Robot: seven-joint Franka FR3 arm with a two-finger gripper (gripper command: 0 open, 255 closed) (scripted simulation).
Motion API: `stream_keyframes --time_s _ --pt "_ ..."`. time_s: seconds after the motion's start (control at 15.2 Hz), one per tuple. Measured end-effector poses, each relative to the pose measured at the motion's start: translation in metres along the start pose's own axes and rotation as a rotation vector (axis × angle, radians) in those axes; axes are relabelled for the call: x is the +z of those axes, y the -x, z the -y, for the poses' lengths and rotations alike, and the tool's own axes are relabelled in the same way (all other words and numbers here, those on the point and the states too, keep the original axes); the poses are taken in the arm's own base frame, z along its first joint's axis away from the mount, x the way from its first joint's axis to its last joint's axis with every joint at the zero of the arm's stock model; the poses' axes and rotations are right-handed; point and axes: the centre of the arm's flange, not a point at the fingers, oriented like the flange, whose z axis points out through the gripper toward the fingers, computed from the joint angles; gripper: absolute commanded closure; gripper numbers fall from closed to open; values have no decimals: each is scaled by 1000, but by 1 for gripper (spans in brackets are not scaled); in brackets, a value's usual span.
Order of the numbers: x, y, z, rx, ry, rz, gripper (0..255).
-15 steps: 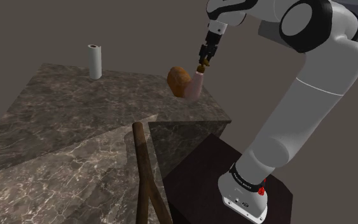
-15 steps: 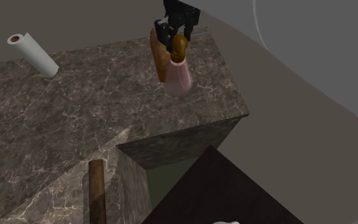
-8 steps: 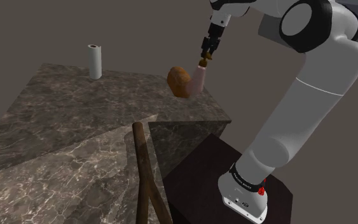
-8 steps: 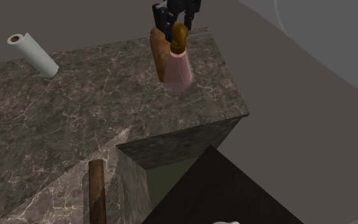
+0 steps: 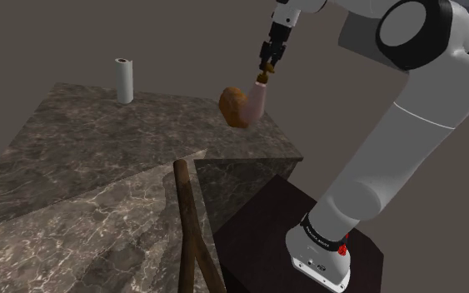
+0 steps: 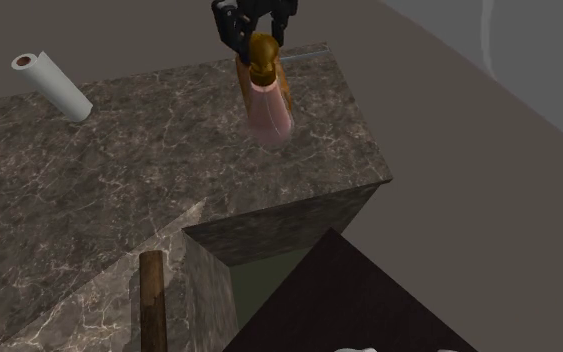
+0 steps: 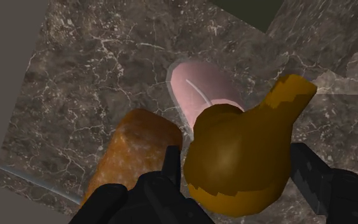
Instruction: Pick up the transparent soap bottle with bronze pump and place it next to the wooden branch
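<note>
Soap bottle (image 5: 257,101) hangs from the gripper (image 5: 267,69) over the far part of the marble counter (image 5: 99,150), close to the edge that faces the stand (image 5: 266,225). Its body is pale pink and half clear, and the pump (image 6: 262,50) on top is bronze. The black fingers (image 7: 171,167) are closed on the pump from both sides; in the wrist view the pump (image 7: 241,156) sits tight between them, with its spout pointing away past one finger. The bottle leans a little, with the base lower than the pump. The base seems to be off the marble, but this is hard to confirm.

Just beside the bottle is a brown loaf (image 5: 234,106), which stands on the counter and is shorter than the bottle. A white paper roll (image 5: 124,80) stands upright at the far corner of the counter, well apart from both.

The branch (image 5: 189,225) is a long brown stick near the lower step of the counter, well apart from the bottle. The white arm (image 5: 407,125) reaches up from the stand and over the counter.
</note>
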Motion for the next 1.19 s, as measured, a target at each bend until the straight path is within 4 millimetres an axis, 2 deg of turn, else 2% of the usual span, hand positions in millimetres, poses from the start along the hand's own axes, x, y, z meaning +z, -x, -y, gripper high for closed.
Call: stream_keyframes --time_s 1.19 --pt "5 -30 235 0 1 0 255"
